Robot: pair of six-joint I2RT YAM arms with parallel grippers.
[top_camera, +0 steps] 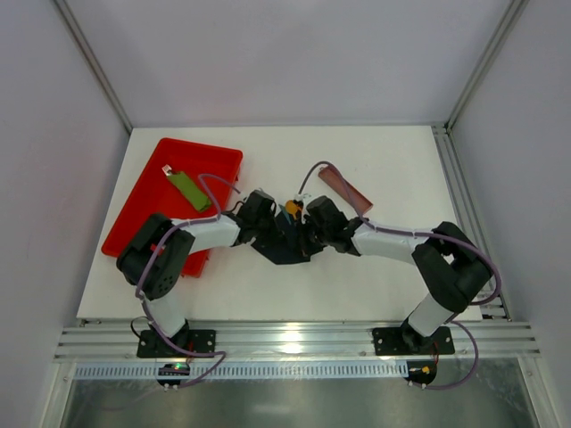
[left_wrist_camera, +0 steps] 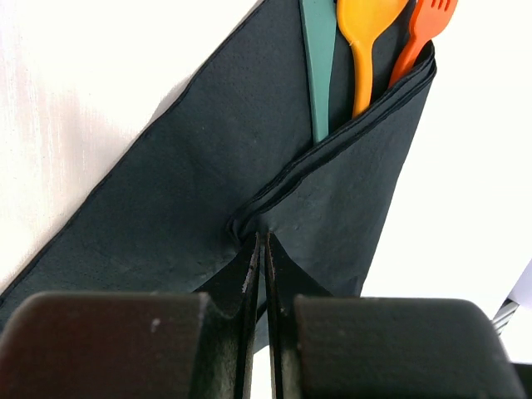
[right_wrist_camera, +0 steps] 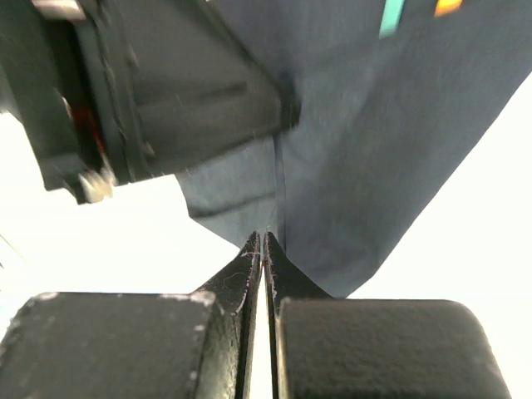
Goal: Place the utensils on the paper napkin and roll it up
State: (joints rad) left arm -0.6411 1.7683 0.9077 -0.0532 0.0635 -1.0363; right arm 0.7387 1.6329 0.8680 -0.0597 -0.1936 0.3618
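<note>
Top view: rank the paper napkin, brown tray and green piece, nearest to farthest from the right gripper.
1. paper napkin, centre, touching the right gripper.
2. brown tray, just beyond, to the right.
3. green piece, far left, in the red tray.

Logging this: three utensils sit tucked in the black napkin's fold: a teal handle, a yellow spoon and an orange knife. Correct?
No: the orange utensil is a fork, not a knife; its tines show in the left wrist view. It does sit tucked in the black napkin's fold beside the yellow spoon and the teal handle.
</note>
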